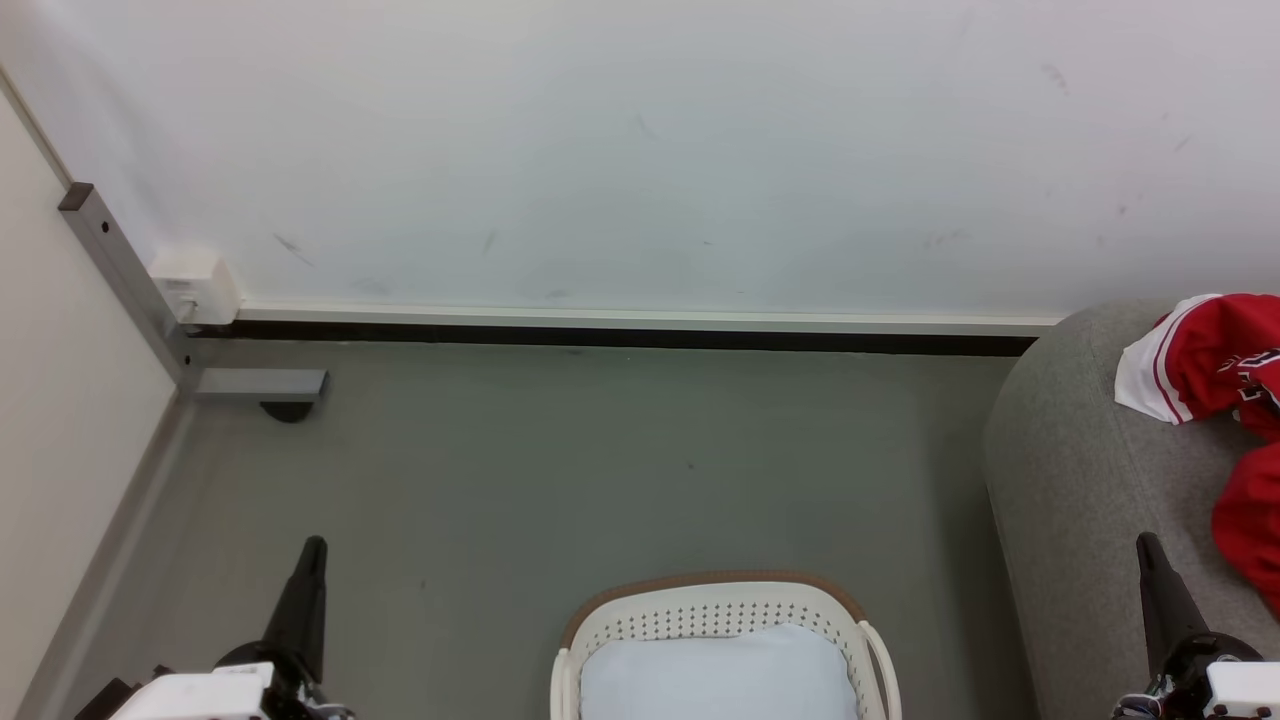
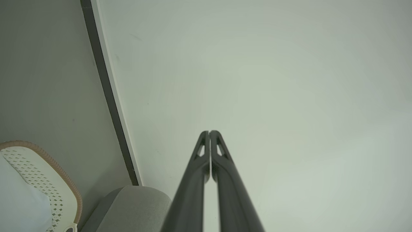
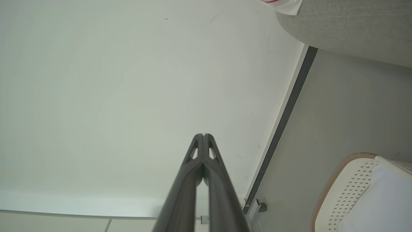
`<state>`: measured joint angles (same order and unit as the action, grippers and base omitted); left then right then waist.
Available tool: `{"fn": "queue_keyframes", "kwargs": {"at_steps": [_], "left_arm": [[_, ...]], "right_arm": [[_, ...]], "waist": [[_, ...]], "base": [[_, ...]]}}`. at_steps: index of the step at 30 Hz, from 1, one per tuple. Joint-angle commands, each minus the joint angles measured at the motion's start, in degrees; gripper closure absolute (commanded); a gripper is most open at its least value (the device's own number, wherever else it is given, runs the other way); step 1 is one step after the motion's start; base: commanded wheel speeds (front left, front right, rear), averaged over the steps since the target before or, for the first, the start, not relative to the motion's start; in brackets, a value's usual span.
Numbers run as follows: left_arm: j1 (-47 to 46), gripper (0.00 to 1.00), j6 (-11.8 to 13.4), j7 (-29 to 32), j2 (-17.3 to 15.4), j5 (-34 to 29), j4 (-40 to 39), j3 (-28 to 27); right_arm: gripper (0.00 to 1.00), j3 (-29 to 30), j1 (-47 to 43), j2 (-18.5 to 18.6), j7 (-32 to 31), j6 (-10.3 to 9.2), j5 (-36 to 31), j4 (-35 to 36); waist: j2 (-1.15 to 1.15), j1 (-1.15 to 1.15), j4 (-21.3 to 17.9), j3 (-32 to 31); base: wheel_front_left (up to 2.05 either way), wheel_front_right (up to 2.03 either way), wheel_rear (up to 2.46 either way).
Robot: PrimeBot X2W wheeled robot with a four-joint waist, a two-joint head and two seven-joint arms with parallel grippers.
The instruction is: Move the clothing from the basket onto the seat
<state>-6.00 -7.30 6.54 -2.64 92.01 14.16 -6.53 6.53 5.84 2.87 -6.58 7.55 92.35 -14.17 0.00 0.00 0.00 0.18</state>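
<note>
The clothing [image 1: 1225,365] sits on the seat [image 1: 1070,470], basket [image 1: 720,610] showing a bare pad [image 1: 720,670] (looks finished); left gripper [image 1: 312,545] and right gripper [image 1: 1146,540] pressed together, empty. Park them clear.

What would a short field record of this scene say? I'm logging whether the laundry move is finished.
clothing: red, crumpled, lying on the seat
seat: grey fabric, right of the basket
basket: on the floor, rim at; the part in view holds a white pad
left gripper: shut, empty
right gripper: shut, empty
task status: looks done; the basket's near part is cut off
</note>
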Motion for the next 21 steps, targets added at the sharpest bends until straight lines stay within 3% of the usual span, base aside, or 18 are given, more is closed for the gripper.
{"fn": "queue_keyframes", "kwargs": {"at_steps": [1, 21], "left_arm": [[-0.5, 1.00, -0.3, 0.2, -0.4, 0.7, -0.2, -0.1], [-0.5, 1.00, -0.3, 0.2, -0.4, 0.7, -0.2, -0.1]], "right_arm": [[1.00, 0.2, 0.7, 0.0, -0.2, -0.12, 0.1, 0.3], [1.00, 0.2, 0.7, 0.0, -0.2, -0.12, 0.1, 0.3]], "waist": [[0.00, 0.00, 0.0, 0.0], [0.00, 0.00, 0.0, 0.0]], "base": [[0.00, 0.00, 0.00], [0.00, 0.00, 0.00]]}}
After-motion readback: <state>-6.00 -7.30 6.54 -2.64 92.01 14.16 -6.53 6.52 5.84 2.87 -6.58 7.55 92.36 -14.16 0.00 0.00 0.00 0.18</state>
